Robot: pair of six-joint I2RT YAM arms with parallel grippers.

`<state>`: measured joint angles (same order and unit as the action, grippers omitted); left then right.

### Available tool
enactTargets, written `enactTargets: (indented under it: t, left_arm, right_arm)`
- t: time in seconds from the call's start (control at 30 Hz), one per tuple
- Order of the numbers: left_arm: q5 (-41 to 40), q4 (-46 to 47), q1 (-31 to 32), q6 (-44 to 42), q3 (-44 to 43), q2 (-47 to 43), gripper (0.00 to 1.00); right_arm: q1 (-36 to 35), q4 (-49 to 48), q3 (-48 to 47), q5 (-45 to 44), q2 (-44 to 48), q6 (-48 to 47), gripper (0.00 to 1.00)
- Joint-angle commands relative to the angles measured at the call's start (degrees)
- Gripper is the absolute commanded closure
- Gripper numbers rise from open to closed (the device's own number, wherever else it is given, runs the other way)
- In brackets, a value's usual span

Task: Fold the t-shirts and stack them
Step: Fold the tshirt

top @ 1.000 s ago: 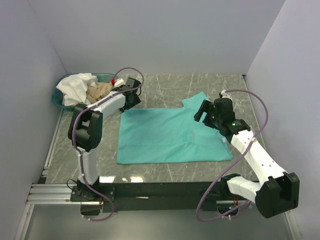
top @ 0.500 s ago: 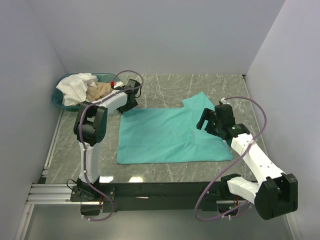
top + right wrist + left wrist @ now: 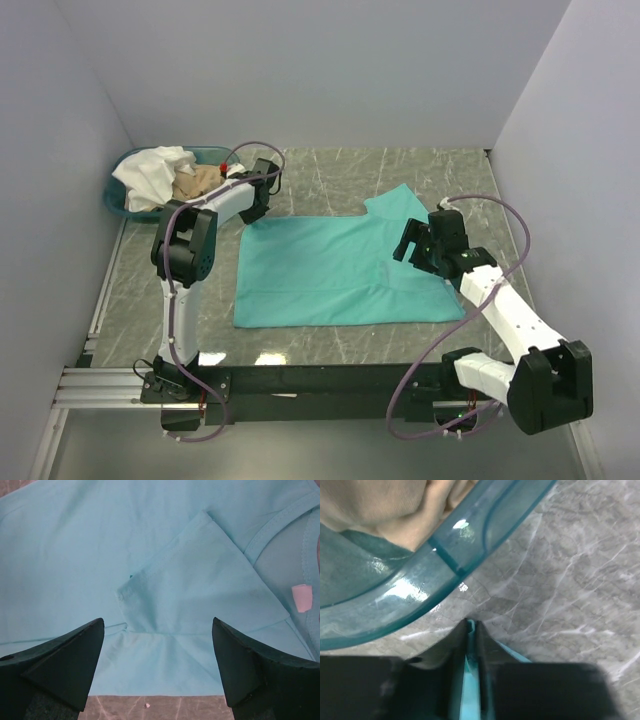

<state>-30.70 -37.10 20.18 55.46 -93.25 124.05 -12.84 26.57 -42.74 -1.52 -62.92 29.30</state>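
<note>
Teal t-shirt (image 3: 468, 690), pinched by left gripper (image 3: 471, 626), shows in every view.

no legible txt in any view, white neck tag (image 3: 301, 598) on teal t-shirt (image 3: 100, 555) too blurred to read

- Free room, far side: we record bare marble table (image 3: 330, 170) between the teal t-shirt (image 3: 320, 270) and the back wall (image 3: 320, 70), open to a passing gripper.
- Free room, near side: a narrower strip of table lies before the shirt's near hem.
- Obstacle, far left corner: the basket (image 3: 113, 198) stands by the left wall (image 3: 50, 220), with the white t-shirt (image 3: 150, 172) and tan t-shirt (image 3: 197, 182) heaped above its rim.
- Left gripper (image 3: 252, 212): pinched on the teal shirt's corner, it sits near that rim, with bare marble between.
- Right side: the right gripper (image 3: 410, 243), jaws wide, hangs over flat cloth. Its purple cable (image 3: 527, 225) loops toward the right wall (image 3: 590, 180).
</note>
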Motion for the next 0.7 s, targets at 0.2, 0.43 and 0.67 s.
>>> enactTargets:
  t: [0.2,0.43,0.67]
  left_arm:
    - [1.87,2.21,0.12,-1.32,0.88,-1.70,0.99]
    - [4.42,5.28,0.12,-3.69,3.34,-4.51,0.99]
    - [6.79,8.10,0.12,-4.40,6.15,-6.71,0.99]
  right_arm:
    - [2.29,-3.45,-14.08,0.29,-11.68,-0.03,0.05]
    - [4.84,2.41,-38.96,-6.03,-34.70,-5.03,0.05]
    - [7.04,9.12,-65.34,-8.15,-60.44,-15.05,0.07]
